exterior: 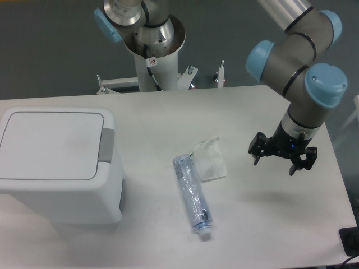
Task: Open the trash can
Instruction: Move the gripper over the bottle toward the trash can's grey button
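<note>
Tool (275,161) spread wide, empty, far from boxy white plastic trash can (59,165); rigid, probably opened by pressing grey tab (107,144).

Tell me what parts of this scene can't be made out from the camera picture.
- Large boxy white plastic trash can: inside hidden by its shut lid; left side cut by the frame edge.
- Crushed clear plastic bottle: label unreadable.
- Dark object: cropped bottom right.
</note>
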Robot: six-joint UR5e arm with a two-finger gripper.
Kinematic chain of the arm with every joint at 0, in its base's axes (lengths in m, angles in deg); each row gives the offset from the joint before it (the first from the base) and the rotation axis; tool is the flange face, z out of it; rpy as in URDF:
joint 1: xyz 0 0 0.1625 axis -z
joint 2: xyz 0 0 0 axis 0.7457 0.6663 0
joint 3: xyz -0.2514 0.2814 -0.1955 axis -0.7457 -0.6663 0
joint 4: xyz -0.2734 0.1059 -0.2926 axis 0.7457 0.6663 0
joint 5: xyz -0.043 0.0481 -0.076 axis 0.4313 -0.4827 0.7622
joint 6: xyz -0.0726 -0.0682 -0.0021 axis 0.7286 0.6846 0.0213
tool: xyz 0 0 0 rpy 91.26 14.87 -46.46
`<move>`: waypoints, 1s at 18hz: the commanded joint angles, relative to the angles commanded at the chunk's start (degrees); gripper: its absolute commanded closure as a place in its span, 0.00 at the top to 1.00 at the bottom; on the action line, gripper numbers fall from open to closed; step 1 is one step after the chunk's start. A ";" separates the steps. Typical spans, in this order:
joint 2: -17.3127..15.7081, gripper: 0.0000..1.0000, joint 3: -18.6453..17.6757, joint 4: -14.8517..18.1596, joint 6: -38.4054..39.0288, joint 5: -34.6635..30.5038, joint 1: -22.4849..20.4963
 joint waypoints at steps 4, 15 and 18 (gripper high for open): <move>-3.86 1.00 -0.97 0.18 10.61 5.64 2.89; -11.42 1.00 -0.62 1.66 30.66 12.93 13.70; -12.31 1.00 -0.44 2.90 34.09 13.46 15.99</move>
